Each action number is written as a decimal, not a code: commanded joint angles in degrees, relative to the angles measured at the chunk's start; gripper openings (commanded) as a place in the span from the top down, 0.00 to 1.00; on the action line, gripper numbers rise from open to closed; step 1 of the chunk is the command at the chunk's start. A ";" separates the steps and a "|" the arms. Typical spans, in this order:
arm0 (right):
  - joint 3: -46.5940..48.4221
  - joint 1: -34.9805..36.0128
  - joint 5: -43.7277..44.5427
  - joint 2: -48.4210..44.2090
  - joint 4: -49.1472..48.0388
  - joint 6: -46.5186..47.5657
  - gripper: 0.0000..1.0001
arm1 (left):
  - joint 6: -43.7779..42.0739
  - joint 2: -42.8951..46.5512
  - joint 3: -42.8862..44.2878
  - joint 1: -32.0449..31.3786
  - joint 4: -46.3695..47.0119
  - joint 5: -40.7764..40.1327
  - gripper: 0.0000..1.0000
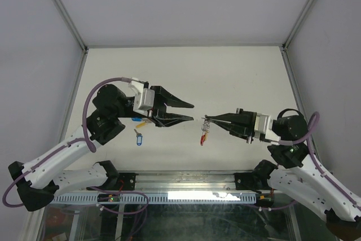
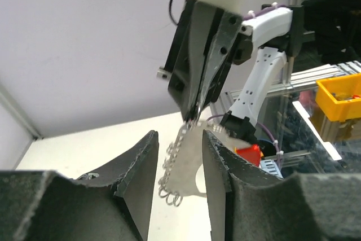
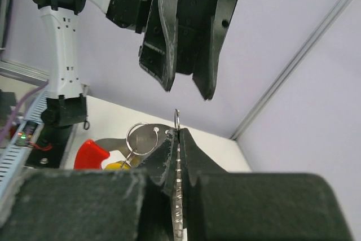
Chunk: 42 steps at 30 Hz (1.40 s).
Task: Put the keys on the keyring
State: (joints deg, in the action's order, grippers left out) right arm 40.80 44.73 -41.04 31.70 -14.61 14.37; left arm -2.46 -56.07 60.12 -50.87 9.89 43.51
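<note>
1. Top view: right gripper [image 1: 205,118] with jaws pressed together on the keyring [image 1: 203,137], a red and a yellow plastic tag on silvery metal rings and chain. Tags hanging below the fingertips, clear of the pale table [image 1: 225,77]. Facing it tip to tip, the left gripper [image 1: 193,113], jaws spread apart and holding nothing, only a narrow gap between the two sets of fingertips. Flat on the table near the left arm, a small silver-grey metal key with a blue plastic tag [image 1: 138,139]. Another blue tag and a yellow tag [image 1: 139,121] partly hidden under the left gripper. Broad bare tabletop from both grippers to the far wall; side walls well apart from either arm.
2. Left wrist view: left gripper [image 2: 179,136] with dark fingers apart, keyring [image 2: 181,162] links dangling in the open gap between them. Above, right gripper [image 2: 192,118] shut on the chain's top.
3. Right wrist view: right gripper [image 3: 177,134] closed on a thin metal loop poking up at the tips. Keyring [image 3: 90,153] tags low on the left. Straight ahead, open left gripper [image 3: 187,90], just short of the loop.
</note>
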 commanded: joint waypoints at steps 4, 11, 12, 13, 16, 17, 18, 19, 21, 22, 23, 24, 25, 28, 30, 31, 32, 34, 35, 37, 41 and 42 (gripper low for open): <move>0.79 0.26 -2.10 -1.56 -6.53 13.06 1.00 | 0.23 4.90 -4.14 0.71 -4.23 -12.44 0.63; 2.71 0.27 -1.84 -1.97 3.72 26.66 1.00 | 5.27 8.60 -10.38 0.73 -5.52 -26.52 0.62; 2.86 0.20 -1.71 -2.06 4.80 28.34 1.00 | 6.06 9.12 -11.29 0.75 -5.76 -29.25 0.62; 3.00 0.25 -1.59 -2.16 5.75 29.75 1.00 | 6.84 9.58 -12.12 0.77 -6.10 -31.61 0.61; 3.56 0.20 -1.68 -2.29 7.94 33.05 1.00 | 9.59 10.74 -14.40 0.72 -7.29 -38.85 0.61; 3.72 0.22 -1.68 -2.30 8.33 33.61 1.00 | 10.75 11.03 -14.93 0.70 -7.95 -41.47 0.61; 3.90 0.23 -1.68 -2.26 8.82 33.90 1.00 | 12.13 11.13 -15.29 0.73 -8.94 -44.04 0.60; 4.08 0.26 -1.60 -2.12 9.27 34.07 1.00 | 13.50 11.20 -15.62 0.75 -10.16 -47.07 0.60; 4.28 0.20 -1.02 -1.83 10.54 33.90 1.00 | 16.14 10.84 -15.97 0.75 -13.00 -52.42 0.60; 4.21 0.26 -0.56 -1.61 11.04 33.42 1.00 | 17.83 10.21 -15.93 0.73 -15.05 -56.60 0.60; 4.08 0.26 -0.27 -1.49 11.24 32.46 1.00 | 19.24 9.68 -15.84 0.77 -16.92 -59.27 0.60; 4.04 0.27 0.11 -1.28 11.25 31.12 1.00 | 21.09 8.91 -15.70 0.75 -18.92 -62.08 0.59; 4.07 0.19 0.61 -0.91 11.38 29.11 1.00 | 22.67 8.11 -15.44 0.83 -21.10 -64.82 0.59; 5.98 0.26 2.47 0.78 14.94 22.91 1.00 | 26.16 6.28 -15.40 0.99 -25.60 -70.44 0.58; 7.98 0.22 3.98 2.55 18.38 19.26 1.00 | 27.22 5.42 -15.70 1.54 -26.87 -71.84 0.58; 8.85 0.26 4.63 3.24 19.94 17.86 1.00 | 27.57 4.92 -15.72 2.22 -27.57 -72.10 0.58; 9.52 0.20 5.01 3.82 21.22 16.72 1.00 | 28.31 4.33 -15.73 3.19 -28.69 -72.04 0.58; 9.85 0.22 5.39 4.38 22.25 15.18 1.00 | 30.59 3.31 -15.90 6.29 -30.88 -71.39 0.58; 9.64 0.24 5.42 4.35 22.26 14.70 1.00 | 31.73 2.95 -16.29 8.08 -31.61 -70.46 0.58; 9.04 0.23 5.63 4.10 21.82 13.85 1.00 | 33.78 2.65 -17.50 11.03 -32.33 -68.88 0.57; 8.36 0.23 6.56 3.94 21.82 12.55 1.00 | 40.58 2.13 -20.32 12.60 -34.53 -72.40 0.55; 8.34 0.25 6.67 3.97 21.94 12.12 1.00 | 43.07 1.69 -20.76 12.62 -36.08 -74.34 0.55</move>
State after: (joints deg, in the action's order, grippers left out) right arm 47.88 44.77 -36.21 36.32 8.91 30.13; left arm 31.11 -53.74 41.30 -38.70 -22.11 -25.96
